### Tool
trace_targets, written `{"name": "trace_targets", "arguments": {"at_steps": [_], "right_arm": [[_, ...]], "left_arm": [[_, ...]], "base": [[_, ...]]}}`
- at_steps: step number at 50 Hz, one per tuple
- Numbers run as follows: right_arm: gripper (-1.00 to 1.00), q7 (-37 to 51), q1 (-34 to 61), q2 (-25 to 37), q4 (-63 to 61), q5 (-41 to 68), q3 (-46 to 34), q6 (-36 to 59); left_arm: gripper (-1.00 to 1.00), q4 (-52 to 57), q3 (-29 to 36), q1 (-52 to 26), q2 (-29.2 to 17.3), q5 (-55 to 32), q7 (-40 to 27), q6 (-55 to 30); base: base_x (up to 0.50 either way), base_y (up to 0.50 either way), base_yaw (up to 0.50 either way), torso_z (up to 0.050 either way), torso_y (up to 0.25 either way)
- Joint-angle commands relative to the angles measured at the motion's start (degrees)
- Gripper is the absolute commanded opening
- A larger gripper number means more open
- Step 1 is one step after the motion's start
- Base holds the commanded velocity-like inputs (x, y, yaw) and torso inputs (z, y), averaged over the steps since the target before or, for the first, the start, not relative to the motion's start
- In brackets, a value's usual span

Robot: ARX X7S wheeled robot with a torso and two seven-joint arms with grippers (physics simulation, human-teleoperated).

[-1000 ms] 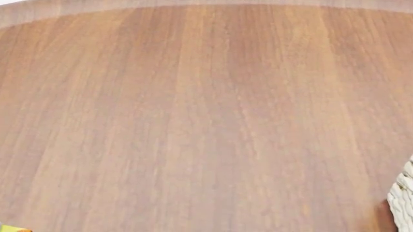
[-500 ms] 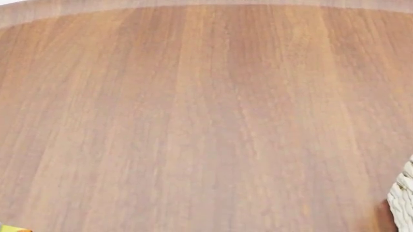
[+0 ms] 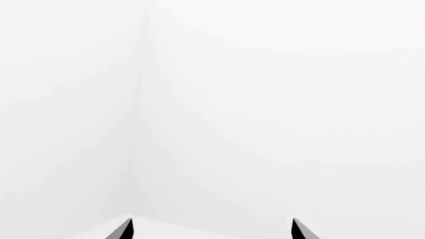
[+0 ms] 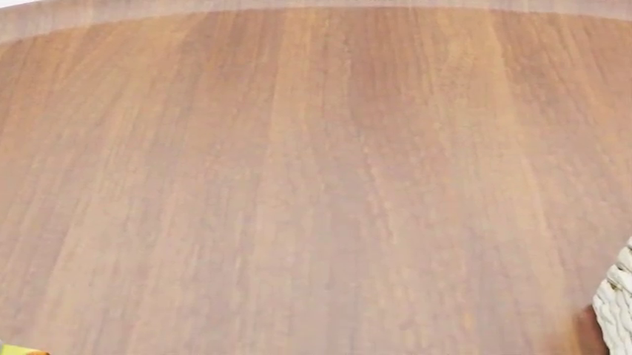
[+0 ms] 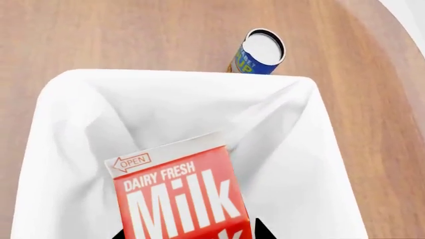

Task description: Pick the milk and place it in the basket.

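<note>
Between the two dark fingertips of the right gripper [image 5: 189, 234], the milk [image 5: 178, 199] sits clamped above the white cloth lining of the basket [image 5: 73, 99], a blue can [image 5: 259, 52] standing on the wooden table [image 5: 99, 35] just beyond the rim.

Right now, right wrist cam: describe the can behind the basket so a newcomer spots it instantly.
Start at the white cloth-lined basket, with the red milk carton held over it. Just beyond the basket's far rim, on the wooden table, stands a small upright can. It is the only cylinder: blue with yellow lettering and a white round top.
</note>
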Motion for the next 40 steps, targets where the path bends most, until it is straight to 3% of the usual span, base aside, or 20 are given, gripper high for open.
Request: {"name": "trace_targets", "arguments": {"at_steps": [1,13,32,33,40], "right_arm": [[-1.0,-1.3,2.7,-0.6,-0.4,-2.4,2.2,-0.6],[-1.0,-1.5,2.8,-1.1,0.2,-2.9,2.3,-0.7],[-1.0,-1.5,2.2,-0.9,-0.8,-2.9,2.2,-0.6],[1.0,-1.7,2.3,-0.9,-0.9,-3.0,2.1,-0.6],[1.0,-2.5,2.5,-1.0,-1.1,-3.3,2.0,-0.5]], "left_arm": [[1.0,-0.5,-1.1,0.2,1.0,2.3,0.8,1.3],[1.0,-0.6,-0.7,0.4,0.9,2.8,1.4,2.0],[1.0,-0.9,-1.4,0.3,0.9,1.5,0.6,1.6],[1.0,-0.9,-1.4,0.3,1.0,1.3,0.5,1.5],[1.0,-0.9,-1.5,0.2,0.9,1.1,0.2,1.4]], "base": [[0.0,0.0,0.0,0.01,0.0],[0.0,0.0,0.0,0.0,-0.193],[0.0,0.0,0.0,0.0,-0.003],[0.0,0.0,0.0,0.0,0.0],[0.0,0.0,0.0,0.0,0.0]]}}
